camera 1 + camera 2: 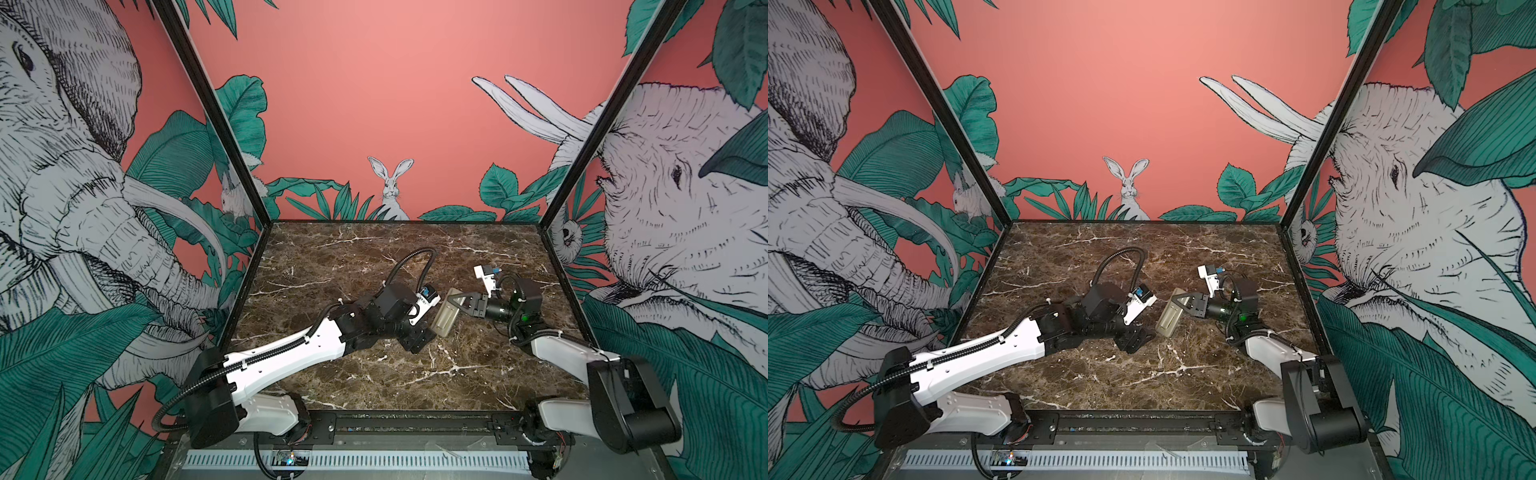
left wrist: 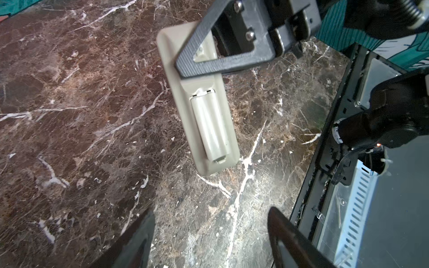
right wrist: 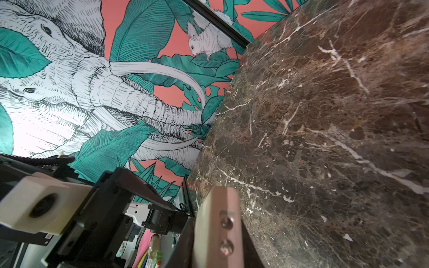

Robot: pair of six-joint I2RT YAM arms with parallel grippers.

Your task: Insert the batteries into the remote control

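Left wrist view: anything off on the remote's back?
Cover plate on the back of the remote control may not be fully seated: thin dark gaps show at its latch end, the end nearer the right gripper clamping the remote. Nothing else stands out.

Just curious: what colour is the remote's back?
Plain grey-beige; remote control shows best in left wrist view.

Remote control [image 2: 204, 120]: back showing, cover plate [image 2: 210, 125] over its recess | right gripper [image 2: 185, 62]: clamped on remote's opposite end | left gripper [image 2: 211, 210]: fingers apart, clear of remote | marble table [image 2: 81, 116]: beneath remote
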